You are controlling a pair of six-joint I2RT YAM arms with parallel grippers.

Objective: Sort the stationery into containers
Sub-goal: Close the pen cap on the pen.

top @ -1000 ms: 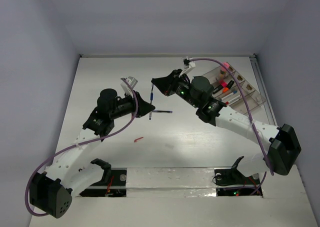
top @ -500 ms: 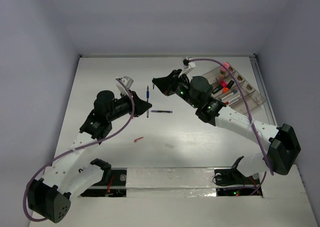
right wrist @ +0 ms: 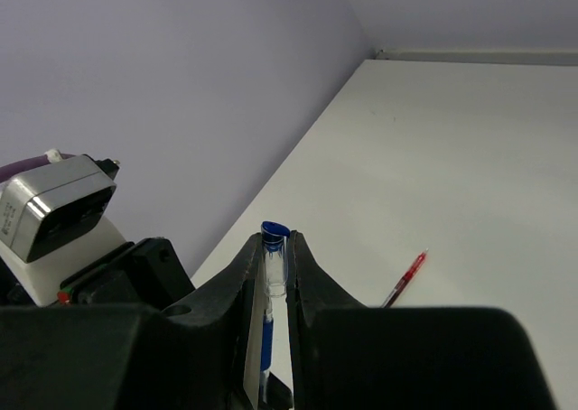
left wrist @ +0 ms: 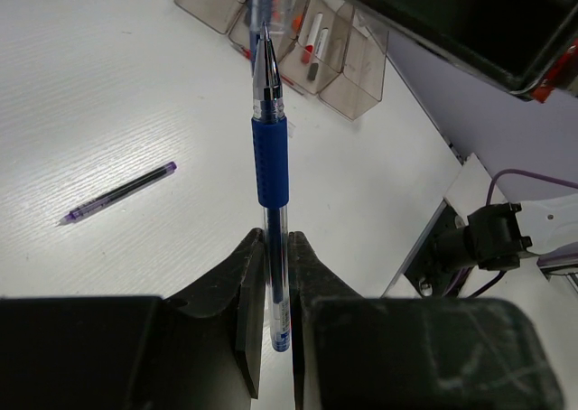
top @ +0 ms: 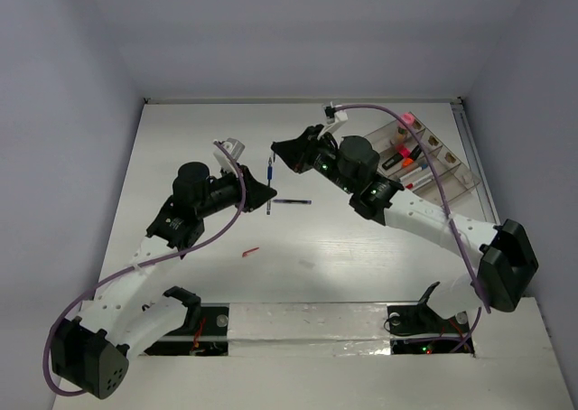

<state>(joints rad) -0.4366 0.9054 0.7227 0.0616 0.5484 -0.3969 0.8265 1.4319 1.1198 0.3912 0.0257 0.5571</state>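
No legible text, brand or number on the blue pen [left wrist: 270,157] or the clear organiser tray [left wrist: 361,67]

White table [top: 181,139] with purple pen [top: 292,200], red pen [top: 250,251], clear organiser tray [top: 462,181].

Clear-barrelled blue-grip pen [left wrist: 270,162], silver tip. Also purple pen [left wrist: 117,193], red pen [right wrist: 404,279]. White surface [left wrist: 108,85], faint grain. Smoky-clear tray [left wrist: 361,62].

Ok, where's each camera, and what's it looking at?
Top external: above, behind the arms, looking down at the table; both arms show.
Left wrist: on the left gripper, facing the tray; fingers pinch the blue pen.
Right wrist: on the right gripper, facing the wall; fingers pinch a pen cap.
Shared: top and left wrist show pen and tray.
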